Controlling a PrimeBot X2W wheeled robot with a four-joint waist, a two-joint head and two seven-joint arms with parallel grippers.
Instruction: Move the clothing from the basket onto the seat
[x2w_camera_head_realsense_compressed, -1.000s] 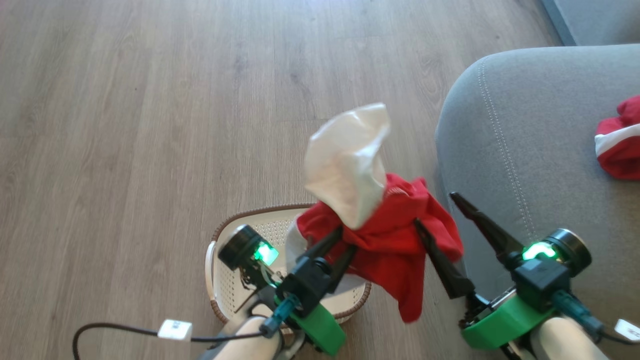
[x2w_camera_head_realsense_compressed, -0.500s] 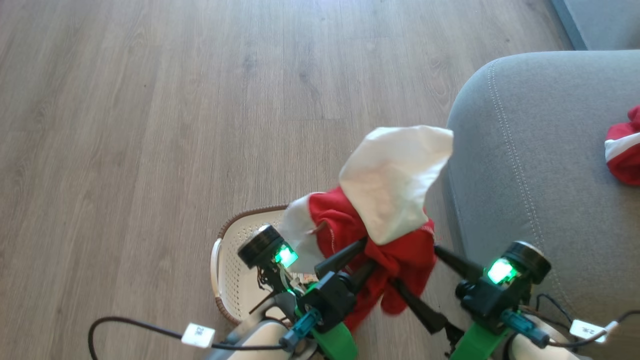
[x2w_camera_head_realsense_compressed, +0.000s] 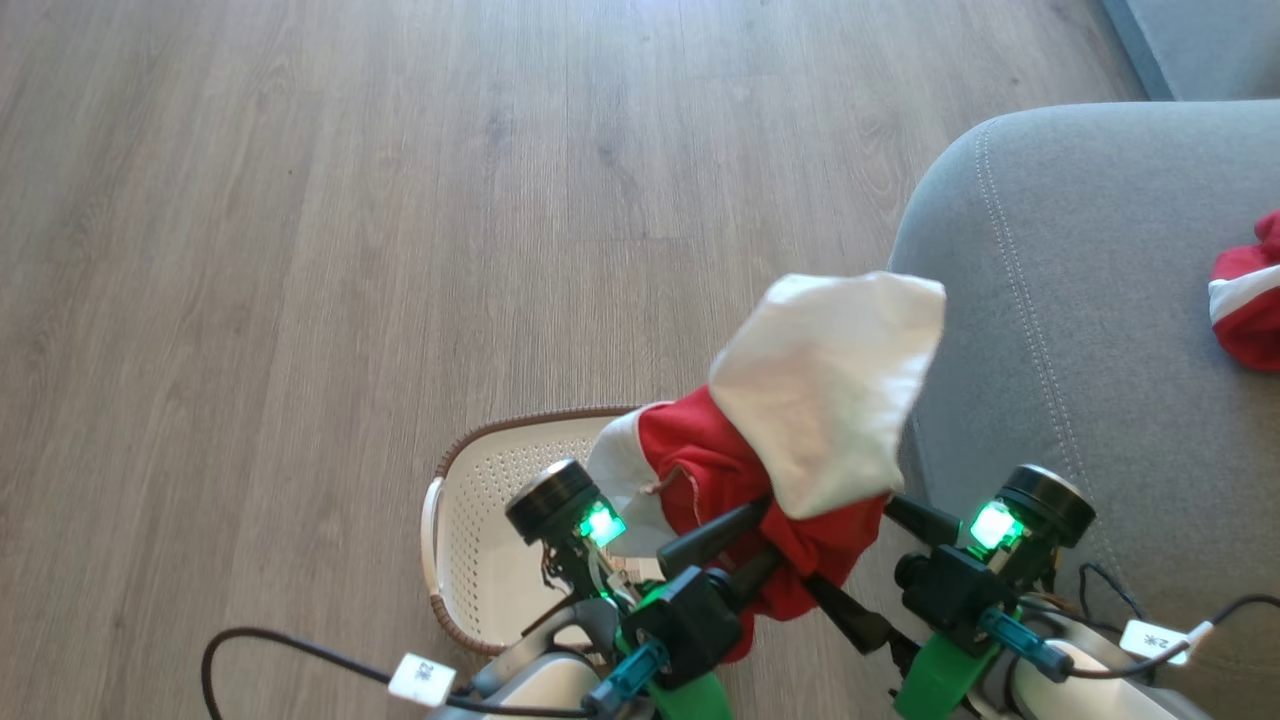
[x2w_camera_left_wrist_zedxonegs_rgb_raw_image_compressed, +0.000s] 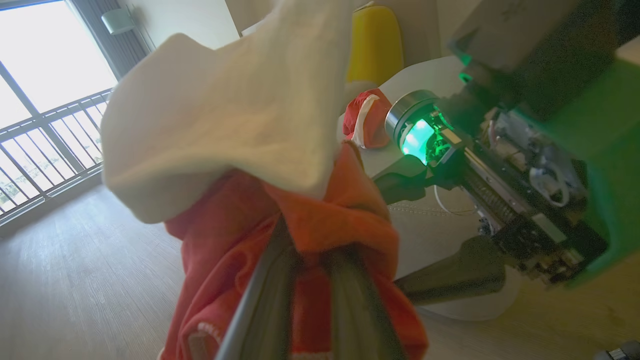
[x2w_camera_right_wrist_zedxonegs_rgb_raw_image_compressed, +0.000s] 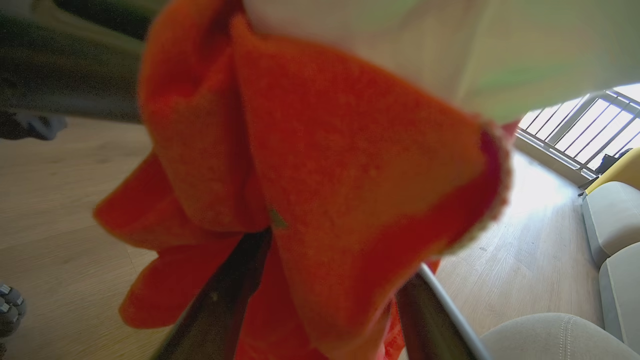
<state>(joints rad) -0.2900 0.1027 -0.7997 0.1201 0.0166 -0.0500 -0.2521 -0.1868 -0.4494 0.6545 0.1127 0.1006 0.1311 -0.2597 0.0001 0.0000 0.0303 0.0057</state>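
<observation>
Left claw (x2w_camera_head_realsense_compressed: 772, 530) pinches the red garment (x2w_camera_head_realsense_compressed: 820, 400) by one fold; right claw (x2w_camera_head_realsense_compressed: 848, 540) spread wide, cloth draped between (ungripped). Risk: fabric snags there or drops short of the seat (x2w_camera_head_realsense_compressed: 1080, 300).

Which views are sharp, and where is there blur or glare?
Head view: sharp, evenly lit, pale sheen on the grey wooden floor at the top. Left wrist view: the red and white fabric garment is close and soft, the barred window blown out. Right wrist view: the garment blurs against the lens.
</observation>
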